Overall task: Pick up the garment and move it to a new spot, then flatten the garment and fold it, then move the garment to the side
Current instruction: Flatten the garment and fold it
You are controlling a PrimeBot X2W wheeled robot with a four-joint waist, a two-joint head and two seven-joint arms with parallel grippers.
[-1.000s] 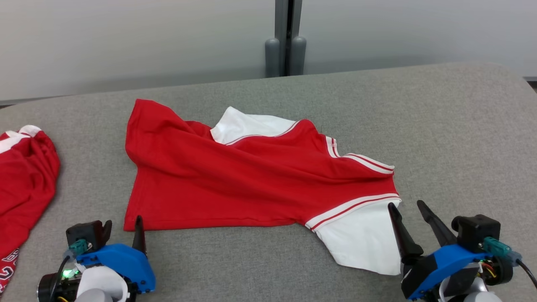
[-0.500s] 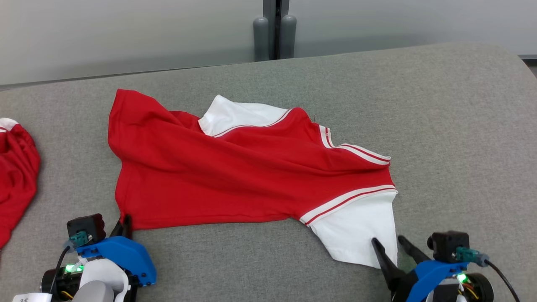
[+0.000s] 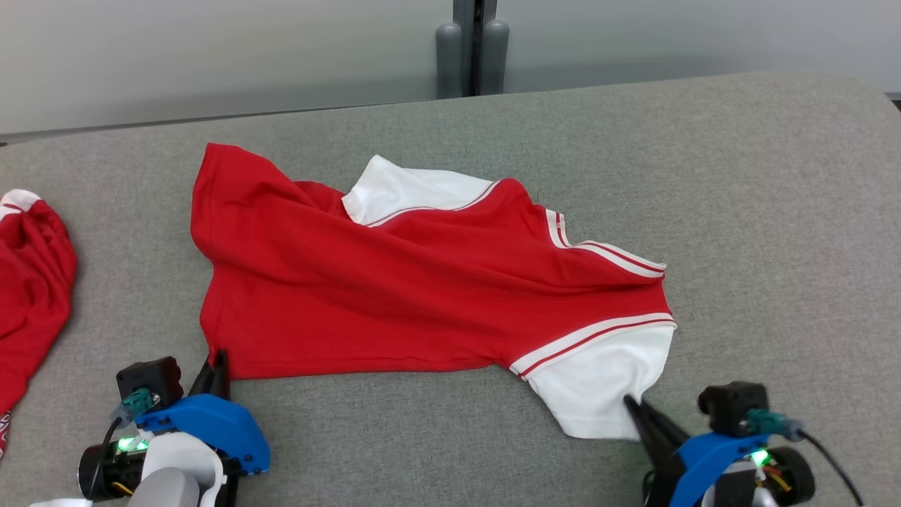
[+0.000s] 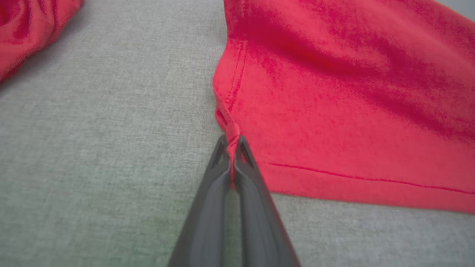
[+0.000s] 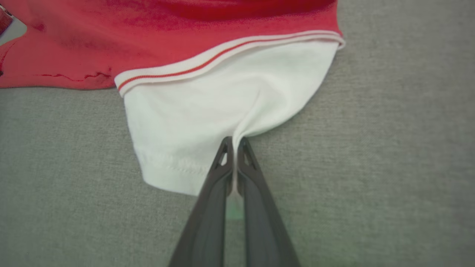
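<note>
A red garment (image 3: 394, 296) with white sleeves and striped trim lies rumpled across the grey table (image 3: 774, 211). My left gripper (image 3: 217, 360) is shut on the garment's near left hem corner; in the left wrist view the gripper (image 4: 232, 139) pinches a bunched bit of red cloth (image 4: 334, 111). My right gripper (image 3: 630, 403) is shut on the edge of the near white sleeve (image 3: 598, 384). The right wrist view has the gripper (image 5: 233, 140) closed on a pulled fold of that white sleeve (image 5: 207, 111).
A second red garment (image 3: 32, 282) lies heaped at the table's left edge, also seen in the left wrist view's top left corner (image 4: 29, 26). A grey post (image 3: 471, 49) stands behind the table's far edge against the wall.
Both grippers have closed on the garment: the left on the hem corner, the right on the white sleeve. The right gripper came down and left to the sleeve. The camera shifted slightly.
</note>
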